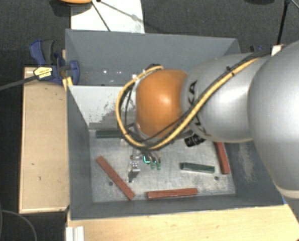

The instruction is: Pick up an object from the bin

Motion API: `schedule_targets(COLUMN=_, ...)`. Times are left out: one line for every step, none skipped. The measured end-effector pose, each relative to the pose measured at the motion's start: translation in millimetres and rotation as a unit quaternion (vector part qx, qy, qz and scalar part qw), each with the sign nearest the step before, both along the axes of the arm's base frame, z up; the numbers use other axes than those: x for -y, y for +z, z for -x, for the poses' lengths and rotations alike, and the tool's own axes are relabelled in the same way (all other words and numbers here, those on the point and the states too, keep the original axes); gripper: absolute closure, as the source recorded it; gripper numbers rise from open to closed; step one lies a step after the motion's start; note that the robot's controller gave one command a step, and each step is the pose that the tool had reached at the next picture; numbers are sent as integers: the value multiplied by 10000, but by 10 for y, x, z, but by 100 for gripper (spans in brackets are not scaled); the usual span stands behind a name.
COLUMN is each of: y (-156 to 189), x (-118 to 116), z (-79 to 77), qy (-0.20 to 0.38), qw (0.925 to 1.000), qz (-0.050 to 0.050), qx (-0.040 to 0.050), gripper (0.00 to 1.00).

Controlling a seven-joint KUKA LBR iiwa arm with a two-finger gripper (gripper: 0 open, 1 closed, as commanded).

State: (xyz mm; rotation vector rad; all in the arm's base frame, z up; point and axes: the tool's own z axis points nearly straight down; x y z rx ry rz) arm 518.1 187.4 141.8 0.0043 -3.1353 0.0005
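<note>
My gripper (133, 172) hangs low over the bin's floor, left of the middle, under the arm's wrist. Just to its left and below it lies a long red-brown bar (114, 177), slanting from upper left to lower right. The bar's lower end is close to the gripper, and I cannot tell whether they touch. Another red-brown bar (172, 193) lies flat along the front wall, right of the gripper. A dark green bar (197, 168) lies further right on the floor.
A third red-brown bar (222, 158) lies near the right wall, partly under the arm. A dark bar (106, 133) rests at the back left by the sloped wall. The arm covers the bin's middle and right rear.
</note>
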Motion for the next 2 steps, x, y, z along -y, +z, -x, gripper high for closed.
schedule_targets(y=42, x=8, z=-22, qy=-24, qw=10000, qz=-7, qx=38, gripper=0)
schedule_targets(y=31, x=7, z=-20, qy=-54, qw=10000, qz=-5, qx=36, gripper=0)
